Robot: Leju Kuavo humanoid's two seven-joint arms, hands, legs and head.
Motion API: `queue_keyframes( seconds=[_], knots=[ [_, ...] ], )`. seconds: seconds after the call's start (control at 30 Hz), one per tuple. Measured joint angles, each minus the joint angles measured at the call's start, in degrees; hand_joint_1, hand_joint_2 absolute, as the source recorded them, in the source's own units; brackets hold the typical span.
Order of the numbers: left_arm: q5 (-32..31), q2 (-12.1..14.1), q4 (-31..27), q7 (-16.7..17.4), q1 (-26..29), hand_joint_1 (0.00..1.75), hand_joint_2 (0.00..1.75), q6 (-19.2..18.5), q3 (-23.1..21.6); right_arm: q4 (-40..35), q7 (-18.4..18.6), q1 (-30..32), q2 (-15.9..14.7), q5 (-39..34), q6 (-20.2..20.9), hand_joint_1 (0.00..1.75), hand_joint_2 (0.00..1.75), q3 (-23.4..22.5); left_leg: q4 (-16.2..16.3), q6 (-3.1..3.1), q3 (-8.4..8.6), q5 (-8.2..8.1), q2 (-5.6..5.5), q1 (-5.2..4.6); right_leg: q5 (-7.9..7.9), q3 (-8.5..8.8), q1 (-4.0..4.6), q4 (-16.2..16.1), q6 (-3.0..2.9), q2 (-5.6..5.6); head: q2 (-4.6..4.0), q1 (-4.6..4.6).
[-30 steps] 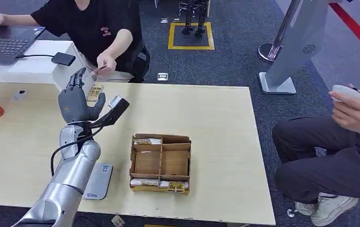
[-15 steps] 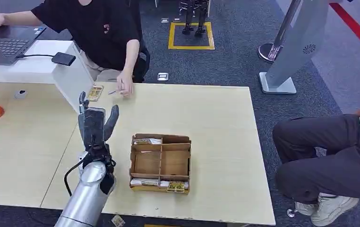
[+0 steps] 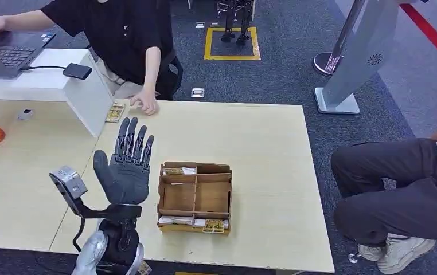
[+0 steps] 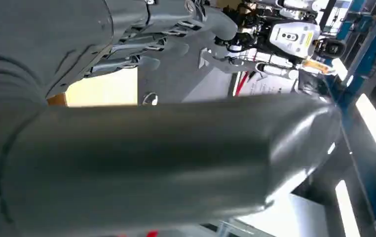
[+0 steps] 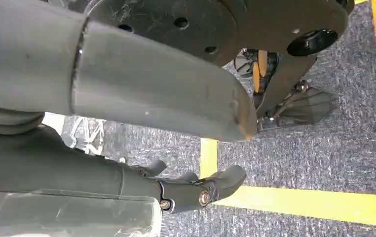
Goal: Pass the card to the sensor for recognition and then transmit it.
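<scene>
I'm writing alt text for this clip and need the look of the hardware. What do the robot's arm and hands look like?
The left hand is dark grey with slim, darker segmented fingers and a thick thumb. Behind it sits a black wrist section carrying a small boxy silver camera on a black bracket, with a black cable looping below; the arm is silver. In the right wrist view, the right hand shows the same grey cover and dark fingers.

Divided box (image 3: 195,196) on table (image 3: 262,149)

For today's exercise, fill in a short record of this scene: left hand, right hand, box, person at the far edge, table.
left hand: raised, fingers straight, holding nothing
right hand: hanging over the carpet floor, nothing in it
box: cardboard, divided into compartments, cards along its near and far ends
person's hand: resting on the far table edge
table: light wood
</scene>
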Motion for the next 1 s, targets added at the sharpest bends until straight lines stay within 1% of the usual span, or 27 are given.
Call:
queue_keyframes(
  seconds=[0.07,0.13,0.17,0.2,0.27,0.3,0.4,0.43,0.47,0.5,0.53,0.57,0.6,0.63,0.73,0.77,0.8,0.83,0.9,0.97,1.0],
  knots=[
    [0.3,0.6,-1.6,0.0,1.3,0.00,0.00,-0.4,-0.8,-0.3,0.0,0.1,0.2,-0.5,0.0,0.00,0.00,-0.3,0.0,0.00,0.00,0.00,0.00,0.00,0.00,0.00,0.00,0.0,0.00,0.00,0.00,0.00],
    [1.7,1.4,-2.6,1.4,2.4,0.00,0.00,-2.3,-1.8,-0.6,0.0,0.1,0.5,-0.7,0.1,0.00,0.00,-0.7,0.0,0.00,0.00,0.00,0.00,0.00,0.00,0.00,0.00,0.0,0.00,0.00,0.00,0.00],
    [1.2,2.1,-3.0,1.3,3.1,0.00,0.00,-3.5,-2.3,-0.8,0.0,0.2,0.5,-0.9,0.2,0.00,0.00,-0.9,0.0,0.00,0.01,0.00,0.00,0.00,0.00,0.00,0.00,0.0,0.00,0.00,0.00,-0.02],
    [-0.4,2.7,-3.1,0.8,3.6,0.00,1.75,-3.8,-2.7,-0.9,0.0,0.2,0.6,-1.1,0.3,0.00,0.00,-1.0,0.0,0.00,0.02,0.00,0.00,0.01,0.00,0.00,0.00,0.0,0.00,0.01,0.00,-0.02],
    [-5.7,4.0,-3.1,-0.8,4.5,0.00,1.75,-3.4,-3.5,-1.2,-0.1,0.4,0.8,-1.6,0.7,0.00,0.00,-1.4,0.0,0.00,0.02,0.00,0.01,0.01,0.00,0.00,0.01,0.0,0.00,0.00,0.00,-0.02],
    [-10.3,4.6,-3.1,-1.8,5.0,0.00,1.75,-1.8,-3.9,-1.5,-0.2,0.5,1.0,-1.9,0.8,0.00,0.00,-1.6,0.0,0.00,0.02,0.00,0.00,0.01,0.00,0.00,0.01,0.0,0.00,0.00,0.00,-0.02],
    [-24.7,6.3,-3.1,-4.0,6.1,0.00,1.75,4.8,-5.2,-2.1,-0.4,0.7,1.4,-2.8,1.1,0.00,0.00,-2.4,0.0,0.00,0.01,0.00,0.00,0.01,0.00,0.00,0.01,0.0,0.00,0.00,0.00,-0.02],
    [-30.6,6.9,-3.0,-4.3,6.4,0.00,1.75,7.8,-5.8,-2.4,-0.4,0.8,1.6,-3.1,1.2,0.00,0.00,-2.7,0.0,0.00,0.01,0.00,0.00,0.01,-0.01,0.00,0.01,0.0,0.00,0.00,0.00,0.00],
    [-33.7,7.5,-2.9,-4.4,6.6,0.00,1.75,9.5,-6.2,-2.7,-0.4,0.9,1.7,-3.2,1.3,0.00,0.00,-2.9,0.0,0.00,0.01,0.00,0.00,0.00,-0.03,0.00,0.00,0.0,0.03,0.00,0.00,-0.02],
    [-39.3,8.3,-2.7,-4.4,6.7,0.02,1.75,12.3,-7.2,-3.3,-0.4,1.1,2.0,-3.6,1.7,0.00,0.00,-3.3,0.0,0.00,0.00,0.00,0.00,0.01,-0.03,0.00,0.00,0.0,0.03,0.00,0.00,-0.02],
    [-42.8,8.9,-2.5,-4.1,6.9,0.23,1.75,14.0,-7.9,-3.5,-0.4,1.1,2.2,-3.6,2.0,0.00,0.00,-3.5,0.0,0.00,0.00,0.00,0.00,0.00,-0.03,0.00,0.00,0.0,0.03,0.00,0.00,0.00],
    [-45.6,9.5,-2.3,-3.9,7.2,0.24,1.75,15.2,-8.5,-3.8,-0.4,1.2,2.3,-3.7,2.1,0.00,0.00,-3.8,0.0,0.00,0.00,0.00,0.00,0.00,-0.03,0.00,0.00,0.0,0.03,0.00,0.00,-0.02],
    [-47.9,9.8,-2.1,-3.6,7.5,0.31,1.75,16.3,-9.0,-4.0,-0.4,1.2,2.5,-3.7,2.4,0.00,0.00,-4.0,0.0,0.00,0.00,0.00,0.00,0.00,-0.02,0.00,0.00,0.0,0.03,0.00,0.00,0.00],
    [-50.5,10.3,-2.0,-3.3,7.6,0.35,1.75,17.6,-9.4,-4.3,-0.3,1.3,2.5,-3.8,2.6,0.00,0.00,-4.2,0.0,0.00,0.00,0.00,0.00,0.00,-0.02,0.00,0.00,0.0,0.03,0.00,0.00,-0.02],
    [-61.0,12.1,-1.4,-1.3,7.6,0.35,1.75,21.4,-11.1,-4.9,-0.3,1.3,2.8,-4.0,3.3,0.00,0.00,-4.5,0.0,0.00,0.00,0.00,0.00,0.00,-0.02,0.00,0.00,0.0,0.03,0.00,0.00,-0.02],
    [-64.3,12.8,-1.2,-0.5,7.6,0.35,1.75,22.2,-11.8,-5.0,-0.3,1.3,2.8,-4.0,3.5,0.00,0.00,-4.7,0.0,0.00,0.01,0.00,0.00,0.00,-0.02,0.00,0.00,0.0,0.03,0.00,0.00,-0.02],
    [-66.4,13.4,-1.0,0.2,7.5,0.40,1.75,22.5,-12.4,-5.1,-0.2,1.3,2.8,-4.0,3.6,0.00,0.00,-4.9,0.0,0.00,0.01,0.00,0.00,0.00,-0.02,0.00,0.00,0.0,0.03,0.00,0.00,-0.02],
    [-67.6,14.0,-0.8,0.4,7.5,0.54,1.75,22.7,-12.8,-5.2,-0.2,1.3,2.8,-4.0,3.7,0.00,0.00,-4.9,0.0,0.00,0.01,0.00,0.00,0.00,-0.02,0.00,0.00,0.0,0.03,0.00,0.00,-0.02],
    [-68.9,14.7,-0.4,1.1,7.4,0.72,1.75,22.8,-13.6,-5.3,0.0,1.3,2.8,-4.0,3.8,0.00,0.00,-5.1,0.0,0.00,0.02,0.00,0.00,0.00,-0.02,0.00,0.00,0.0,0.03,0.00,0.00,-0.02],
    [-72.0,15.8,0.0,2.4,6.9,0.66,1.75,22.7,-14.5,-5.4,0.0,1.3,2.8,-4.0,3.9,0.00,0.00,-5.2,0.0,0.00,0.01,0.01,0.00,0.01,-0.02,0.00,0.00,0.0,0.03,0.00,0.00,0.00],
    [-73.6,16.6,0.3,3.1,6.4,0.59,1.75,22.4,-15.2,-5.4,0.0,1.3,2.8,-4.0,4.0,0.00,0.00,-5.2,0.0,0.00,0.01,0.01,0.00,0.01,-0.02,0.00,0.00,0.0,0.03,0.00,0.00,-0.02]
  ],
)
